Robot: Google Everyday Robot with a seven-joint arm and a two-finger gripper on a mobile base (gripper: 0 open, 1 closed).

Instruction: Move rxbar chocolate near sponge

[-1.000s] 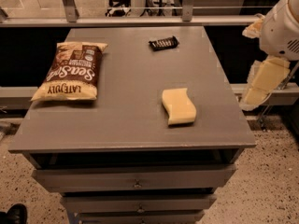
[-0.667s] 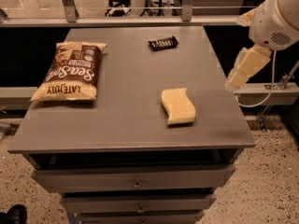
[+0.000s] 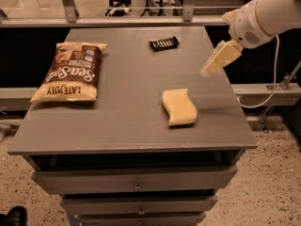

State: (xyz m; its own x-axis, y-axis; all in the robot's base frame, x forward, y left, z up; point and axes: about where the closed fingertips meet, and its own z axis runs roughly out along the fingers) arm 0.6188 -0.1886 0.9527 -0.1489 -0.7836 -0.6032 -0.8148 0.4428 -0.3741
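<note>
The rxbar chocolate (image 3: 164, 43) is a small flat black wrapper with white lettering, lying at the back of the grey table (image 3: 127, 102), right of centre. The sponge (image 3: 178, 107) is pale yellow with wavy sides and lies nearer the front right. My cream-coloured gripper (image 3: 208, 69) hangs over the table's right edge, pointing down and left. It is right of the rxbar and above-right of the sponge, touching neither and holding nothing.
A large brown-and-cream chip bag (image 3: 71, 72) lies on the left side of the table. Drawers (image 3: 136, 185) sit below the front edge. A metal rail (image 3: 117, 20) runs behind the table. A cable (image 3: 273, 74) hangs at the right.
My arm has swung left and toward the back, from beside the table's right edge to over its right side, closer to the rxbar. The objects on the table have not moved.
</note>
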